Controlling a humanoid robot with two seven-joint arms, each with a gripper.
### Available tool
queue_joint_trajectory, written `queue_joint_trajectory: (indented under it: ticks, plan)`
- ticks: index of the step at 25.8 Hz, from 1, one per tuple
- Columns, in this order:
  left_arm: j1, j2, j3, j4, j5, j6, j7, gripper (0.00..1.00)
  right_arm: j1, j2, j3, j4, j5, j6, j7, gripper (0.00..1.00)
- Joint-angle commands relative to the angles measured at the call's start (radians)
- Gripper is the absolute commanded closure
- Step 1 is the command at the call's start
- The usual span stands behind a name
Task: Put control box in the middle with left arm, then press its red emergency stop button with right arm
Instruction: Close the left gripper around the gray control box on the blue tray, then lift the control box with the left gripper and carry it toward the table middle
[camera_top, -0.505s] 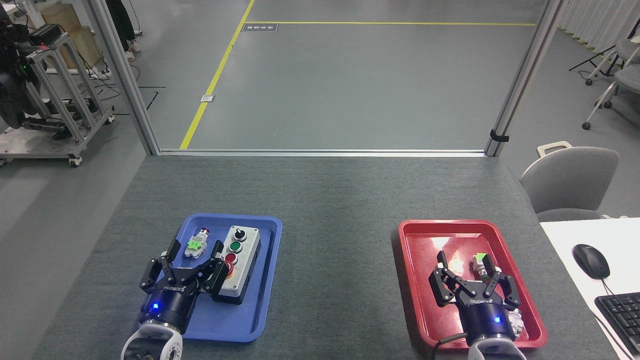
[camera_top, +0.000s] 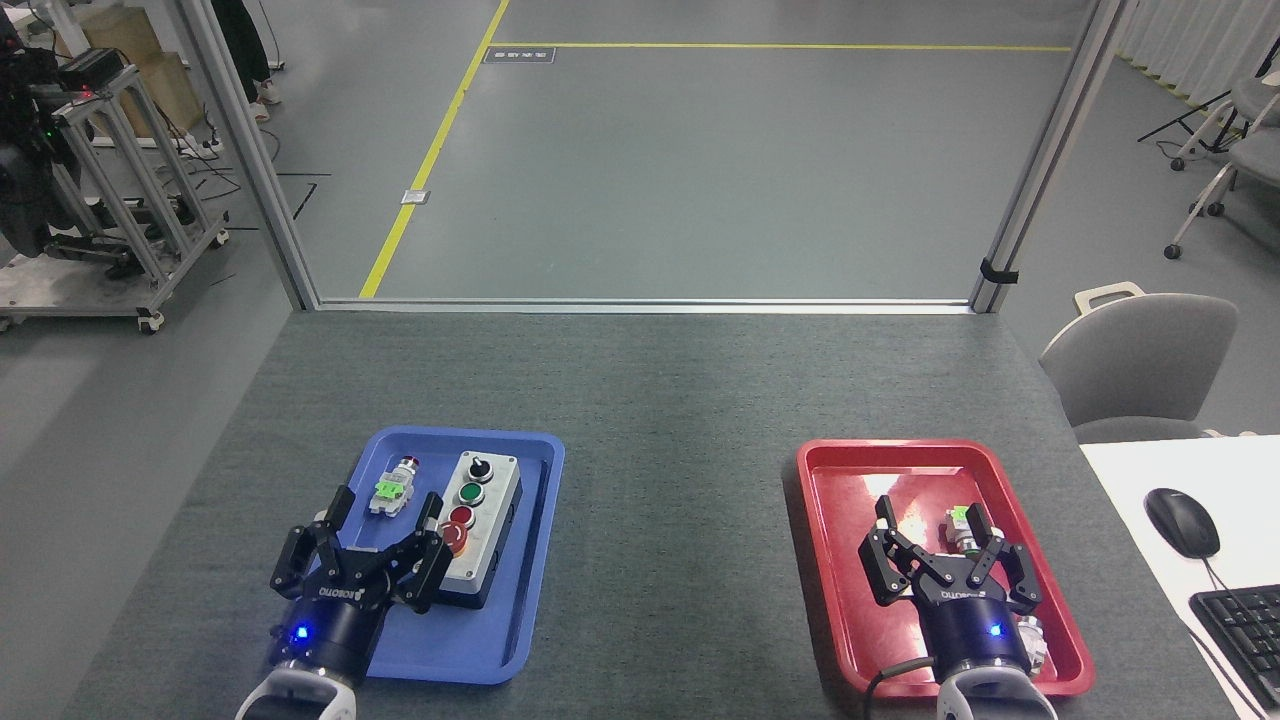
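the table (camera_top: 660, 400) is a dark grey speckled top, and its bare middle (camera_top: 670, 560) lies between the two trays with nothing on it. the blue tray (camera_top: 540, 560) sits on the left, the red tray (camera_top: 830, 540) on the right. the control box (camera_top: 483, 530) lies in the blue tray, along its right side, flat on its base, so the first step is not yet done.

compared with half a second ago, the left gripper (camera_top: 385, 512) has slid a little toward the near-left, away from the box, and more of the big red stop button (camera_top: 452, 540) now shows. its fingers are spread wide and hold nothing; the right finger sits just beside the box's left edge. my guess is that it is lining up again for a grasp rather than closing. the right gripper (camera_top: 935, 530) has hardly moved; it hangs over the red tray with its fingers apart, empty.

the stop button is partly covered by the left gripper's finger, so its yellow ring is hard to make out. the near end of the box is also partly hidden. a small silver switch (camera_top: 393, 488) with a green tag lies left of the box, and a similar part (camera_top: 962, 530) in the red tray is half hidden behind the right gripper.
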Motion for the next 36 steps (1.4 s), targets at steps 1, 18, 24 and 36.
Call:
queue_joint_trajectory:
  ticks: [1,18,24,36]
  plan:
    - [0.044,0.000,-0.059,0.007,-0.109,-0.018,0.012,0.02,0.000,0.001,-0.016,0.001,-0.001,0.000,0.001,0.00]
    - [-0.084,-0.044,-0.082,0.271,-0.241,0.084,0.006,0.01,-0.003,0.001,-0.028,0.010,-0.002,-0.002,-0.001,0.00]
    - [-0.166,-0.057,-0.082,0.411,-0.241,0.085,0.011,0.01,-0.003,0.001,-0.028,0.012,-0.001,-0.002,-0.001,0.00]
    - [-0.252,-0.060,-0.078,0.569,-0.216,0.090,0.017,0.01,-0.024,0.014,-0.028,0.021,-0.001,-0.002,-0.003,0.00]
